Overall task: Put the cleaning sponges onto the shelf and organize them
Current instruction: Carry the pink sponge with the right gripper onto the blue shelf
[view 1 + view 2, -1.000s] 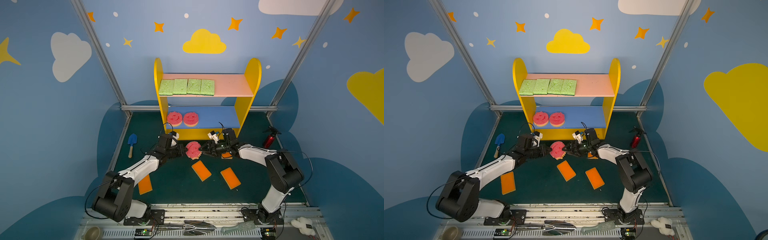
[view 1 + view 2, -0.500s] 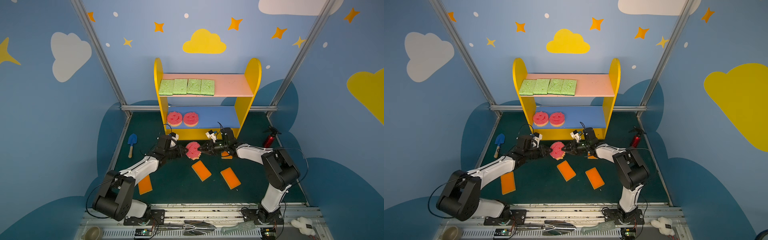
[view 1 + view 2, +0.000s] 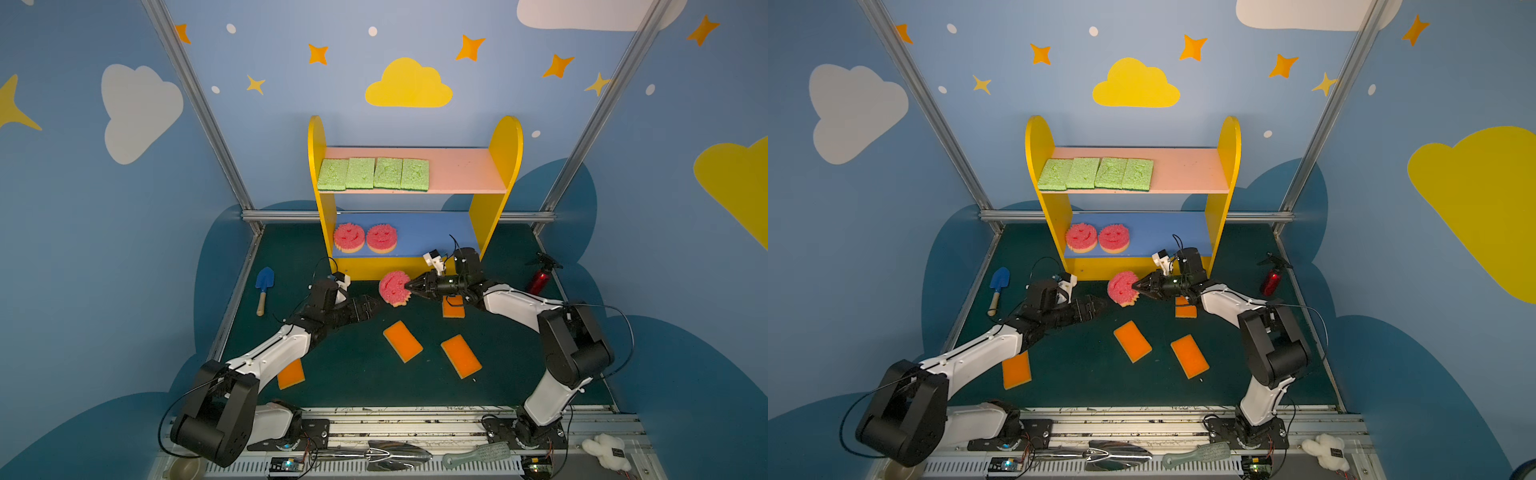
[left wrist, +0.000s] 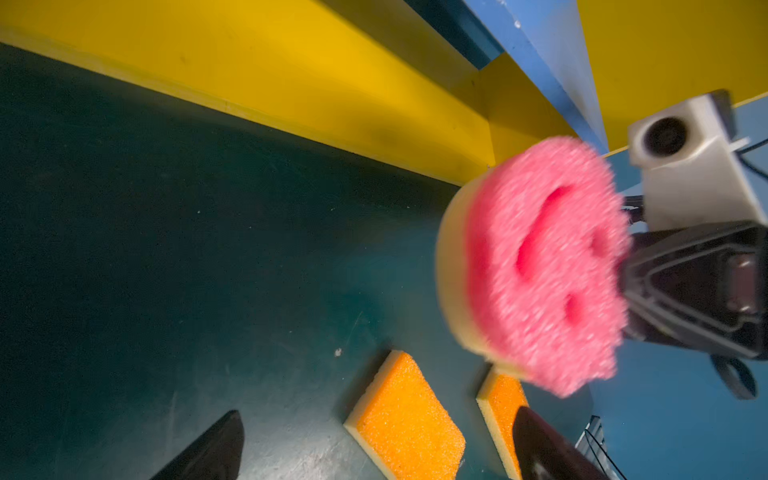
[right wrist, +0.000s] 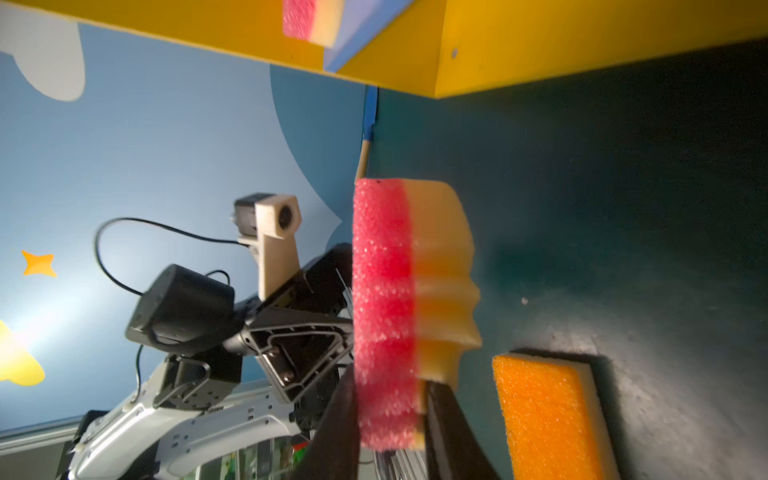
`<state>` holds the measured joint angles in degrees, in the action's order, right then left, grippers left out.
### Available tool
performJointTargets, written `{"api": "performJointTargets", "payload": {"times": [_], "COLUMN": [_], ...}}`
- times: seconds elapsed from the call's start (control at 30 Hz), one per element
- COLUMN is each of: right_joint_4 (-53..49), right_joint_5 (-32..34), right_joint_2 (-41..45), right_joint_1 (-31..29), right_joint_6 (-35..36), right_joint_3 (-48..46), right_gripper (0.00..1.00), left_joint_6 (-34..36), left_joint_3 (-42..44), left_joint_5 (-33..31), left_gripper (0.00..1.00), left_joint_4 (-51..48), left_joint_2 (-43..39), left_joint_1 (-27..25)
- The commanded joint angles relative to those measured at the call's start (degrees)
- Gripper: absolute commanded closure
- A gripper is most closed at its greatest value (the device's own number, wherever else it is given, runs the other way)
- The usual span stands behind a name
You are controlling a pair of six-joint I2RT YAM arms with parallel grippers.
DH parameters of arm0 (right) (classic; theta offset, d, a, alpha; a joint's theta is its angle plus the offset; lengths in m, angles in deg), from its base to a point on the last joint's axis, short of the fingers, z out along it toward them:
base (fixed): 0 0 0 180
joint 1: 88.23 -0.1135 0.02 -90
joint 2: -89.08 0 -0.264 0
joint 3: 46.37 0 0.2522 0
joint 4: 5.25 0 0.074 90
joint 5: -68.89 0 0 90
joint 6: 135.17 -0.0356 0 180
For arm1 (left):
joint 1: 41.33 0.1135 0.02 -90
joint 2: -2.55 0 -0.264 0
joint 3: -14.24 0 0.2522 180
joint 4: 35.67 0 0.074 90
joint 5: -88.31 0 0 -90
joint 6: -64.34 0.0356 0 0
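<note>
A round pink smiley sponge (image 3: 394, 287) (image 3: 1122, 287) hangs on edge well above the green floor, in front of the shelf's yellow base. My right gripper (image 3: 409, 286) (image 5: 390, 415) is shut on its rim. My left gripper (image 3: 376, 305) (image 4: 374, 440) stands open a little to the left of it, touching nothing. On the shelf (image 3: 505, 166), several green sponges (image 3: 374, 173) line the pink top board. Two pink smiley sponges (image 3: 349, 237) (image 3: 381, 238) sit on the blue middle board. Several orange sponges (image 3: 402, 340) (image 3: 460, 356) (image 3: 291, 374) (image 3: 453, 307) lie on the floor.
A blue toy trowel (image 3: 263, 286) lies by the left wall and a red spray bottle (image 3: 538, 276) stands by the right wall. A metal trowel (image 3: 386, 451), a brush (image 3: 478, 455) and a white plush (image 3: 604, 451) rest on the front rail.
My left gripper opened, let go of the pink smiley sponge and moved only a little. My right gripper closed on the sponge and now holds it alone.
</note>
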<state>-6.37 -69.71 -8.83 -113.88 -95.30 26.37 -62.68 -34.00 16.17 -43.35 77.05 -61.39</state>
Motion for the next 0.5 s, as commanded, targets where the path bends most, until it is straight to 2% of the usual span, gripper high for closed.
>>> {"api": "performJointTargets", "payload": {"times": [0.0,0.13,0.47], "right_joint_4": [0.18,-1.46,-3.3], "right_joint_5": [5.68,7.6,11.14], "right_joint_2": [3.95,3.68,-3.49], "right_joint_1": [2.01,3.8,6.56], "right_joint_6": [0.91,1.65,0.91], "right_joint_3": [-0.88,2.7,15.02], "right_gripper": [0.75,0.75,0.75], "left_joint_6": [1.59,2.48,3.22], "left_joint_3": [1.37,2.66,6.93], "left_joint_5": [-0.75,-1.58,-6.68], "left_gripper": [0.01,0.0,0.0], "left_joint_4": [0.92,1.65,5.81], "left_joint_2": [0.07,0.72,0.2], "left_joint_1": [-0.91,-2.66,-6.81]}}
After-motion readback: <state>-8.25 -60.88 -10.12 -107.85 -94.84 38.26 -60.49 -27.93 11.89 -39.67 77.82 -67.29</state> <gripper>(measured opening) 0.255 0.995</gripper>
